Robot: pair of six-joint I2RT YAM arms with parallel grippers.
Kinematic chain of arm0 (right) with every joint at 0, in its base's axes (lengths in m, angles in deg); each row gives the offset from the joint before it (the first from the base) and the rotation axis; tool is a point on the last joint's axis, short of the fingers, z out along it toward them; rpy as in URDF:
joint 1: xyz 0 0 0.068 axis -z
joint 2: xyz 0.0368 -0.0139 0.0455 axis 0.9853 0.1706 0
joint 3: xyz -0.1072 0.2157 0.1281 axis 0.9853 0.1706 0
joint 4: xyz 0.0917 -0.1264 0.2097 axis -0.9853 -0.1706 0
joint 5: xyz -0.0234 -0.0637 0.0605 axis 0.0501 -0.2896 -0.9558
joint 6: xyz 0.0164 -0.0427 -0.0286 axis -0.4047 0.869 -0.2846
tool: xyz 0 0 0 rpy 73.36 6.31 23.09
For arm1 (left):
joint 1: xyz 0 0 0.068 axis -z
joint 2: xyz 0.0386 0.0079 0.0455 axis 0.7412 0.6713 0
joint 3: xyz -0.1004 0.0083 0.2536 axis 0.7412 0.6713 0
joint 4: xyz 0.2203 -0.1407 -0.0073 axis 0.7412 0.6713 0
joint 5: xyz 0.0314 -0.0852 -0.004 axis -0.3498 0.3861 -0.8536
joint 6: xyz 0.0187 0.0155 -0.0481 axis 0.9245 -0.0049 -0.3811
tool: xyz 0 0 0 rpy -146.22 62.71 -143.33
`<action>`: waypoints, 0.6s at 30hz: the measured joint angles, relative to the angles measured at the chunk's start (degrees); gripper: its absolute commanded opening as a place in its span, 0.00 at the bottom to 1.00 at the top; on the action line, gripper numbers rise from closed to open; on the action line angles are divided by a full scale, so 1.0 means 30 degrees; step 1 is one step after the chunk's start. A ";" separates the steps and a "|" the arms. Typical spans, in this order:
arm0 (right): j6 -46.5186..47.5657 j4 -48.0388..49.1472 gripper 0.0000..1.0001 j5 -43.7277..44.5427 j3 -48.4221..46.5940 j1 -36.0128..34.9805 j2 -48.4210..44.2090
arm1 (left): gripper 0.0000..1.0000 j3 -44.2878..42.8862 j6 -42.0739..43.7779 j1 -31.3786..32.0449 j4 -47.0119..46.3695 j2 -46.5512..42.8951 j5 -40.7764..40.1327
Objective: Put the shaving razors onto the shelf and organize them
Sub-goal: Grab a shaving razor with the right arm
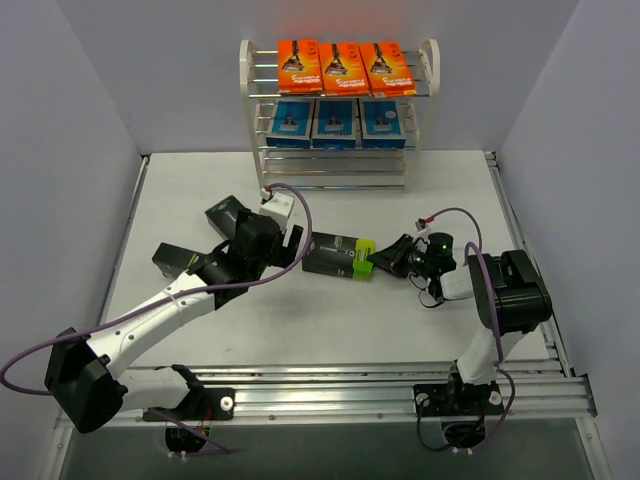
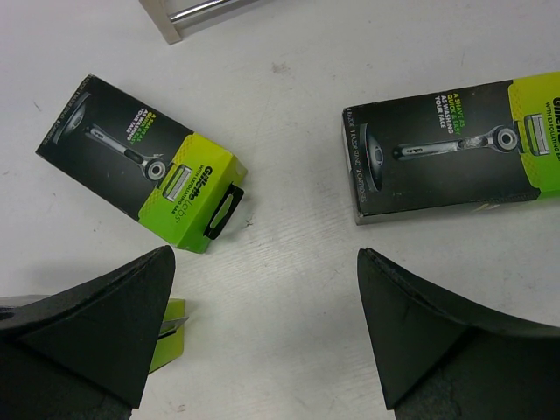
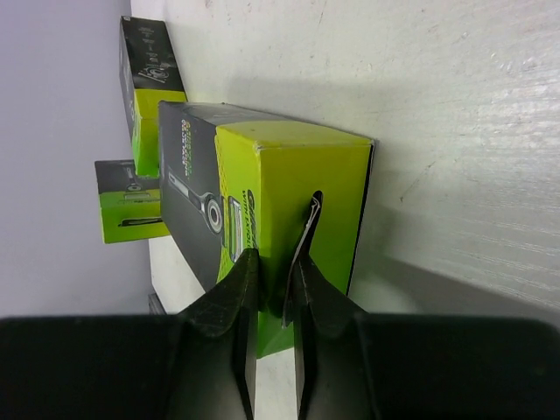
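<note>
**White table, three boxes to go: right arm has one by its tab**

White table in front of the shelf carries what remains: three black-and-green boxes. On the shelf I see orange cards across the top tier and blue packs on the tier below. The rods under those hold nothing.

My right gripper is pinched tight on the thin tab at the green end of one box, with only the tab between the jaws. That box lies flat, well short of the shelf and roughly in line with its middle column. Its long axis runs parallel to the shelf front, green end toward the right arm, black end toward the left arm.

I judge the carry goes straight away from me to a lower tier. A quarter turn would match the rows above. A tab grip is slim, so the box may swing.

My left gripper hangs spread wide and grasps nothing. It sits between that box and the two other boxes, which lie off toward the shelf's left side.
</note>
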 measured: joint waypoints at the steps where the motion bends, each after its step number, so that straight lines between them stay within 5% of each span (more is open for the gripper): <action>1: -0.0051 -0.0007 0.00 0.0000 -0.0015 0.0000 -0.0007 | 0.94 -0.0015 0.0000 -0.0007 0.0015 0.0000 0.0000; 18: -0.0787 -0.3461 0.00 0.0058 -0.0670 -0.0138 -0.2550 | 0.94 -0.0102 -0.0015 0.0000 0.0073 0.0328 0.0015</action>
